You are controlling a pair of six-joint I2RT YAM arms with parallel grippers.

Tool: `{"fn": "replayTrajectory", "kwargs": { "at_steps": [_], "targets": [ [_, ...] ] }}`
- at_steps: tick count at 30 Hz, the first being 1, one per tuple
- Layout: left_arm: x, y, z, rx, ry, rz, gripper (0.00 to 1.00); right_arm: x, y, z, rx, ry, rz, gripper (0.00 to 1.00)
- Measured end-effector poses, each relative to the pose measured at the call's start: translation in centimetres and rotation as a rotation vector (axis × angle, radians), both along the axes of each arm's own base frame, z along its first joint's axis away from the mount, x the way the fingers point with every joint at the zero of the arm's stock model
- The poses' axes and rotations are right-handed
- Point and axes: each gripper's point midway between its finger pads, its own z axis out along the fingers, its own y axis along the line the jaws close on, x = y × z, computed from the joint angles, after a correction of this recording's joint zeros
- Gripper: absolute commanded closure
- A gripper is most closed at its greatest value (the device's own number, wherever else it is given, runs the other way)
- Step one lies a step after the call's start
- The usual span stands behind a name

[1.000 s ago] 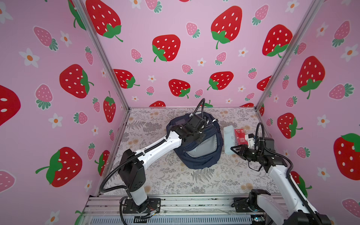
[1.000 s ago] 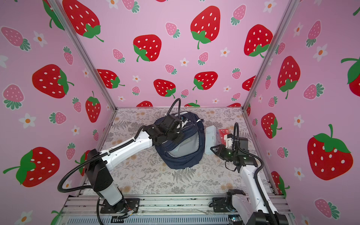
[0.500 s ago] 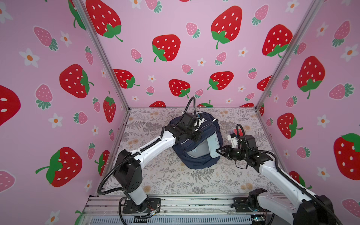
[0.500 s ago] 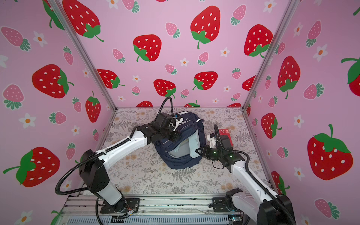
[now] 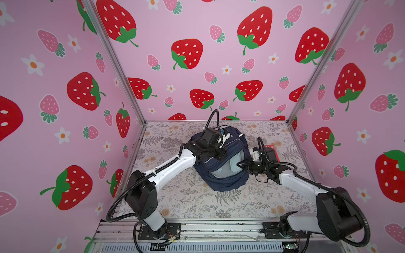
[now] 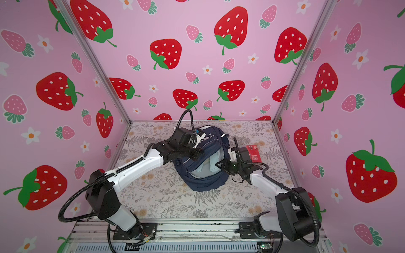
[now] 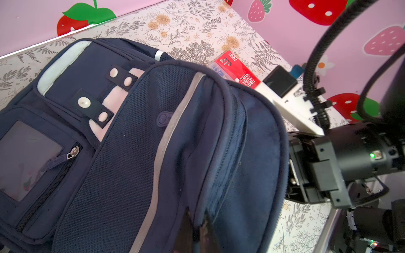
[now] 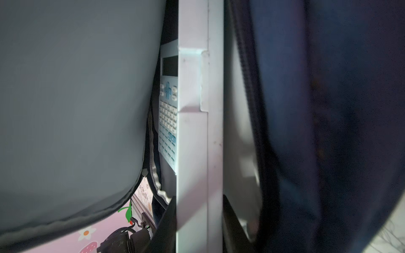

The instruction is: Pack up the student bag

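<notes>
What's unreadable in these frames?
Left pincer: tips blurred and cut by the left wrist view's edge; its own wrist hides them in both top views.
Right pincer: fingers cut by the right wrist view's edge.
Calculator: right wrist view, white box covers half.
Red box: left wrist view, bag covers one end; print illegible.

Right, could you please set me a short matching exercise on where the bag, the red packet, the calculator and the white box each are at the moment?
Things:
1. student bag
2. red packet
3. calculator
4. white box

Places:
A. gripped in the right tool
B. lying on the table beside the bag
C. inside the bag
D. edge pinched by the left tool

Pairs: 1-D, 2-B, 3-C, 4-A.
</notes>
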Motion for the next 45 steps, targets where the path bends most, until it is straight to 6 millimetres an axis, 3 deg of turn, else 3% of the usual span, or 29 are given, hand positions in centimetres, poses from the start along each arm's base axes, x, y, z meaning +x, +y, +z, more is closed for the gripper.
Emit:
{"fn": "replayTrajectory", "kwargs": {
  "at_steps": [13,18,21,25,28,36,41,45],
  "targets": [
    [-0.1,-0.3,-0.3,-0.012,-0.011,-0.028,1.0,2.3,6.4,-0.9,0.026,0.002,0.092,0.99],
    [0.0,-0.2,-0.5,-0.013,-0.012,-0.024,1.0,2.6,6.9,-1.1,0.032,0.001,0.094,0.97],
    [0.1,-0.1,-0.4,-0.015,-0.013,-0.022,1.0,2.7,6.9,-1.0,0.031,-0.001,0.091,0.86],
    [0.2,0.1,-0.6,-0.02,-0.009,-0.018,1.0,2.9,5.9,-0.9,0.013,-0.01,0.067,0.58],
    [0.2,0.2,-0.6,-0.019,-0.006,-0.013,1.0,2.9,4.4,-0.3,-0.018,-0.033,0.04,0.44],
    [0.4,0.3,-0.7,-0.021,0.0,-0.008,1.0,1.8,0.4,4.0,-0.131,-0.166,-0.016,0.45],
    [0.4,-0.1,-1.5,-0.023,0.028,-0.013,1.0,-0.5,-2.9,4.0,-0.24,-0.187,-0.06,0.46],
    [0.5,-0.9,-2.3,-0.032,0.064,-0.03,0.71,-2.2,-5.2,3.6,-0.307,-0.181,-0.093,0.46]
  ]
}}
